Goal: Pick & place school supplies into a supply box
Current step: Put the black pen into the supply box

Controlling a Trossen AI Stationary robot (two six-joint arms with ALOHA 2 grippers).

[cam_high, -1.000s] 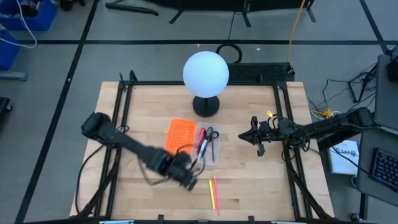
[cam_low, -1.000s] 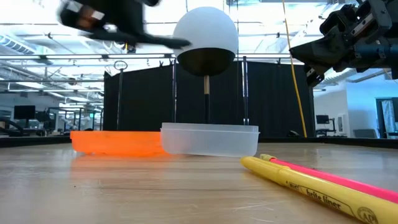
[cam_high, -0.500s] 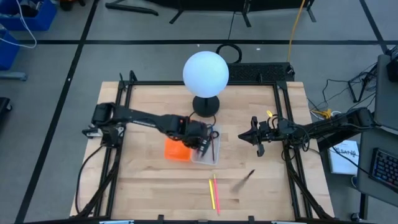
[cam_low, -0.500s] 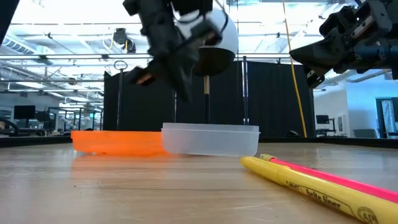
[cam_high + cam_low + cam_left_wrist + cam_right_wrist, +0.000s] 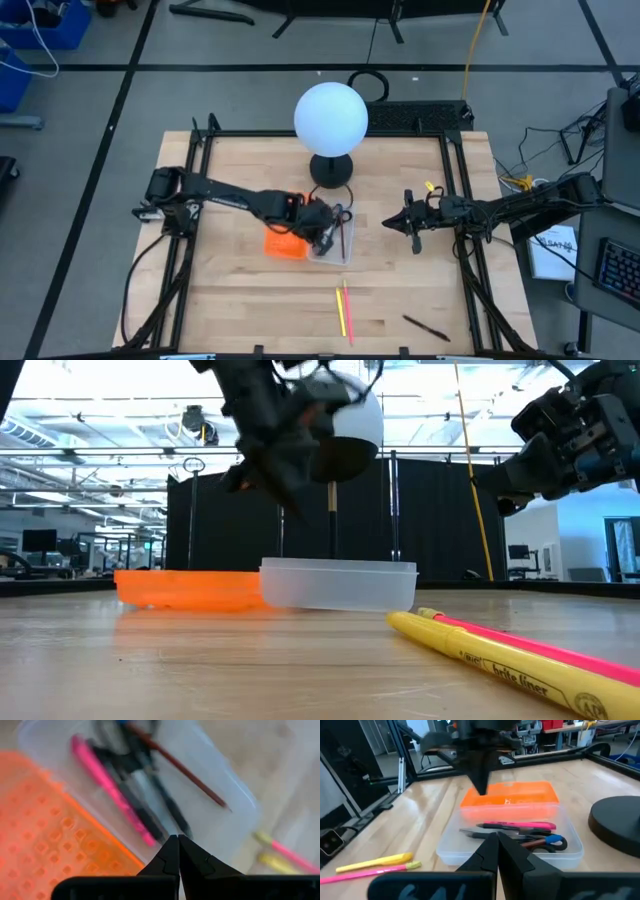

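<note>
Supply box [image 5: 333, 238] mid-table beside the orange panel [image 5: 285, 243], pens inside
We saw the left gripper [image 5: 178, 851] pinched shut, empty, over it; right gripper [image 5: 496, 846] shut; yellow pen [image 5: 500, 665] read "brite liner"

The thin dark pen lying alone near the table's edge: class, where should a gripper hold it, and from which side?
Grip the thin dark pen at mid-barrel, coming straight down from above, fingers across its length. It lies flat and slanted on the wooden table, nothing touching it, so its long sides are probably the only hold.
</note>
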